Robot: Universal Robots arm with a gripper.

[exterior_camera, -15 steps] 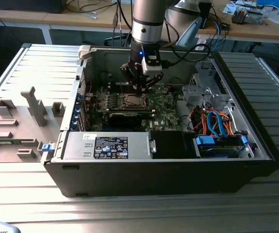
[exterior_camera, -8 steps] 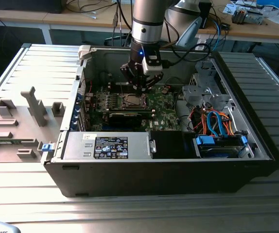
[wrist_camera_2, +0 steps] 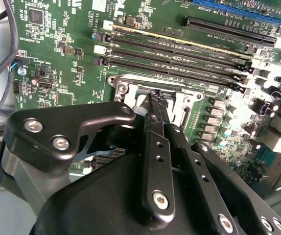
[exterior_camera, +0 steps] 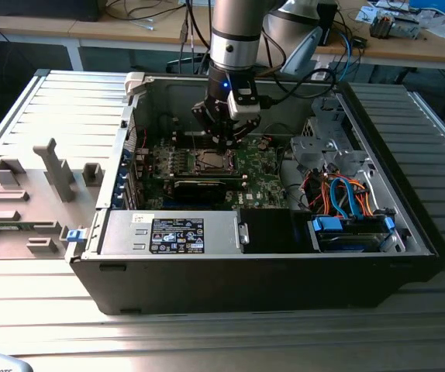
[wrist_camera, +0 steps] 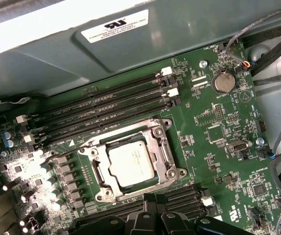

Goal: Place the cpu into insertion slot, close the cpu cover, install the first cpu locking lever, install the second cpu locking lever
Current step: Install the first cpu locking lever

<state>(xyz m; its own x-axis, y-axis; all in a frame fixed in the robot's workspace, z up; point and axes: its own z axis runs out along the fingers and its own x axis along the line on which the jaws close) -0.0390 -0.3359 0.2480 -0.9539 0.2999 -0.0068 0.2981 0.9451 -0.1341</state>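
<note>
Gripper (exterior_camera: 222,144) above the socket (wrist_camera: 130,164).
We see its fingers (wrist_camera_2: 155,115) pressed together, empty, while the chip (wrist_camera: 130,163) sits under the closed cover (wrist_camera: 162,149).

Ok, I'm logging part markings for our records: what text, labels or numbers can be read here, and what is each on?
White label on the case wall: print too small to read.
Black sticker on the power supply: too small to read.
Motherboard lettering: too small to read.
cpu top: faint marks, unreadable.
Nothing can be quoted with confidence.
</note>
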